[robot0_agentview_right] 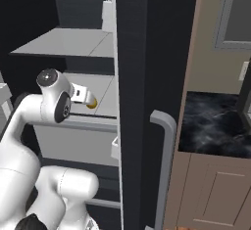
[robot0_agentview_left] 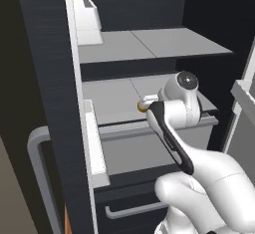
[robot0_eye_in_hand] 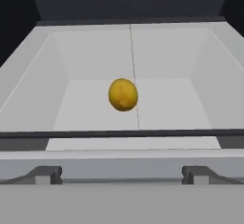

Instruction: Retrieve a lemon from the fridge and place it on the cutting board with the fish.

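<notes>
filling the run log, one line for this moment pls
phase: reach | fridge: open | lemon: on shelf, ungrasped | claw: open, short of lemon

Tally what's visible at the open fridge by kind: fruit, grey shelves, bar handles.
Lemon: 1
Grey shelves: 2
Grey bar handles on the fridge doors: 2
Total: 5

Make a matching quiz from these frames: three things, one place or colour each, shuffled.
Things:
1. lemon
2. fridge door handle
3. counter top

Descriptions:
A. black marbled, to the right of the fridge
B. yellow, lying on the grey lower shelf
C. long grey bar on the dark open door

Pairs: 1-B, 2-C, 3-A
</notes>
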